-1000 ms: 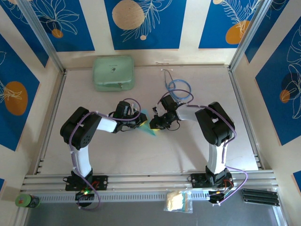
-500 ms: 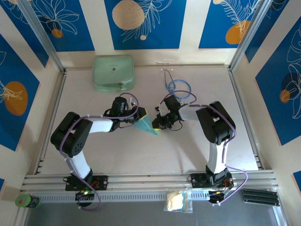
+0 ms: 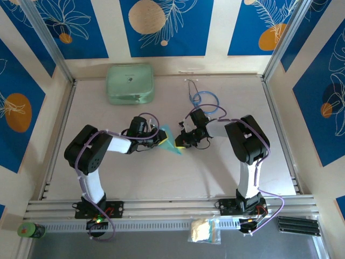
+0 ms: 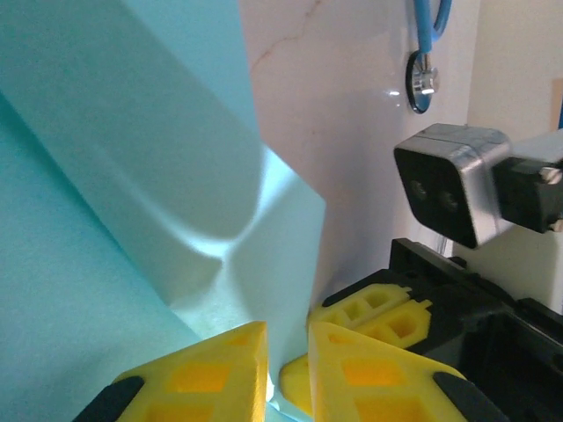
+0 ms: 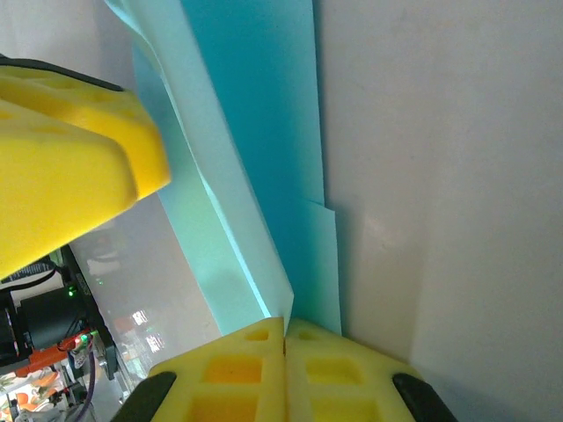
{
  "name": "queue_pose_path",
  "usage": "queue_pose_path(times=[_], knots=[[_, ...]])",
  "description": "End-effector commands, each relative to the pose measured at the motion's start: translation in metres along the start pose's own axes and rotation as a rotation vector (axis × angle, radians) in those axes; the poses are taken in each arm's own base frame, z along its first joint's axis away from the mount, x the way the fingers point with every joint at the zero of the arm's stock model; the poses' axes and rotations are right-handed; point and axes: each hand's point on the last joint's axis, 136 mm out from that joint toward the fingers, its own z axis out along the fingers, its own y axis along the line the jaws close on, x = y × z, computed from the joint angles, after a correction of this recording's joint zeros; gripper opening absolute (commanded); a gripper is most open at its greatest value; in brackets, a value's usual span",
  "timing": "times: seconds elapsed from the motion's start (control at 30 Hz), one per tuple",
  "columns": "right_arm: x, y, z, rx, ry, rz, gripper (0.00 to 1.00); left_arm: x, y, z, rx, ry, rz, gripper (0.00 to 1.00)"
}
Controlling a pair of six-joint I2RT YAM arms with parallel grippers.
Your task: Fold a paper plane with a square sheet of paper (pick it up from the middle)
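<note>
A: Pincers?
B: The paper (image 3: 170, 141) is clamped by the right gripper (image 5: 286, 327), fully shut, and the left gripper (image 4: 288, 338) is partly open. It is between the 2, at the middle of the table (image 3: 215, 172).
A: Delta?
B: The left arm (image 3: 99, 148) was drawn in; the paper is seen narrower.

paper plane (image 4: 132, 176) — thin matt paper | table (image 4: 352, 105) — smooth, faintly glossy

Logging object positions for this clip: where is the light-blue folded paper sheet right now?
In the top view, the thin light-blue paper sheet is at mid-table, pinched in the right jaws, toward the arm bases from the blue-tubed stethoscope.
</note>
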Motion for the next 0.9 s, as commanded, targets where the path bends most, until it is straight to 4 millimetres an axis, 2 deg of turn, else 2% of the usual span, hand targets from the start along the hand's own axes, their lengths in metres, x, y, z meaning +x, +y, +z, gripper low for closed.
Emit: queue_pose_path(times=[0.0, 0.57, 0.7, 0.87], knots=[[0.011, -0.011, 0.008, 0.011, 0.041, 0.045, 0.07, -0.002, -0.010, 0.006, 0.042, 0.014, 0.016, 0.20], [0.011, -0.012, 0.009, 0.020, 0.049, 0.052, 0.09, 0.004, 0.013, 0.012, -0.041, 0.036, -0.045, 0.20], [0.010, -0.009, 0.006, 0.017, 0.043, 0.048, 0.12, 0.006, 0.020, 0.012, -0.065, 0.044, -0.059, 0.20], [0.008, 0.005, -0.004, -0.005, 0.027, 0.041, 0.16, 0.011, 0.031, 0.012, -0.105, 0.058, -0.079, 0.20]])
